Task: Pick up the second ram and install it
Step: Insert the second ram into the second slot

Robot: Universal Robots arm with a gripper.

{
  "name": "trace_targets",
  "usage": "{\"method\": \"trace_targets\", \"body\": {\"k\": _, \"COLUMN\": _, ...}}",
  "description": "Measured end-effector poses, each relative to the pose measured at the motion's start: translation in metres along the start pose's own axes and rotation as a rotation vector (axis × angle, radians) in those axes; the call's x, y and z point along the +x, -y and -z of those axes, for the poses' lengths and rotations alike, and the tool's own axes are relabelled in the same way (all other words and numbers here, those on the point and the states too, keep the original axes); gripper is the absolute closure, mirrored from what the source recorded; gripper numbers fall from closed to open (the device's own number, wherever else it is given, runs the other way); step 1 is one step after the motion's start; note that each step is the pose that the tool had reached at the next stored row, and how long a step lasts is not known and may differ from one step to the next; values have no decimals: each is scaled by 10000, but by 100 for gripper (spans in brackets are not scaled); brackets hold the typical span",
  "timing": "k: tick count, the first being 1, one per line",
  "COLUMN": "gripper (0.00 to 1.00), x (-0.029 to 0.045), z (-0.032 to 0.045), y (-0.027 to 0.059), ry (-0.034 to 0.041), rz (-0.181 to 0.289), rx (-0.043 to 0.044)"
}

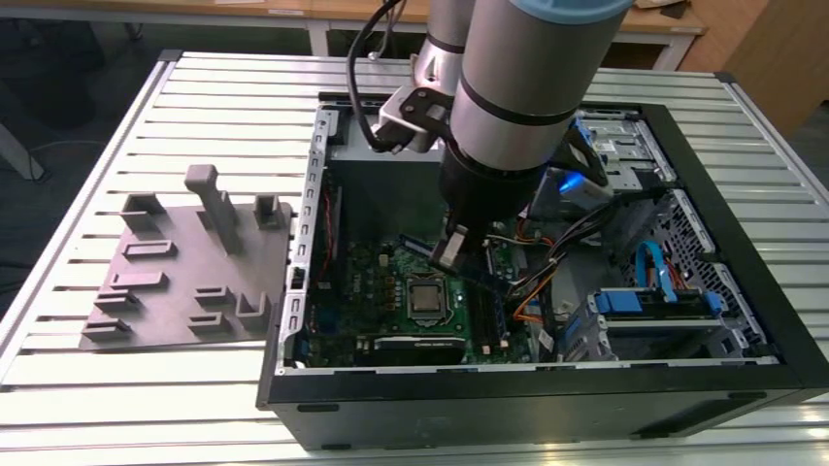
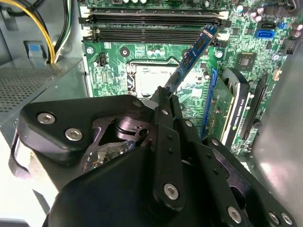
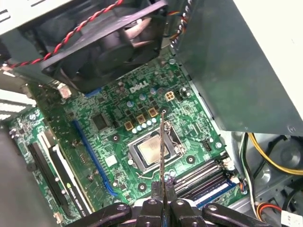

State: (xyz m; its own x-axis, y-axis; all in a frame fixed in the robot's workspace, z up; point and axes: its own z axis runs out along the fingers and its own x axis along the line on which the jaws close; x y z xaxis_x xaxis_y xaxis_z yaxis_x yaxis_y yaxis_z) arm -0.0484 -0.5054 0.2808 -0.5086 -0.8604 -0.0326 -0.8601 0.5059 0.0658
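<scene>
The claw (image 3: 162,191) is clamped narrow on the second ram (image 3: 162,146), pinching it around the middle so that the stick projects out on both sides of the fingertips. The stick hangs tilted inside the open computer case (image 1: 545,388), above the green motherboard (image 2: 113,61) and over the processor socket (image 3: 150,153), with the long black slots (image 2: 151,26) close beside it. The case lies toward the surface's (image 1: 194,97) edge on the exterior view's right.

An open computer case (image 1: 518,383) is lying on a slatted metal table (image 1: 194,107), its green motherboard (image 1: 376,291) showing, a grey fixture plate (image 1: 182,282) sitting at the exterior view's left.
</scene>
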Motion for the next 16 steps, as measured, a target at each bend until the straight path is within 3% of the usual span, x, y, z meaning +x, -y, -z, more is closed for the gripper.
{"method": "trace_targets", "body": {"k": 16, "gripper": 86, "x": 0, "z": -3, "y": 0, "ry": 105, "rz": -1598, "rx": 52}}
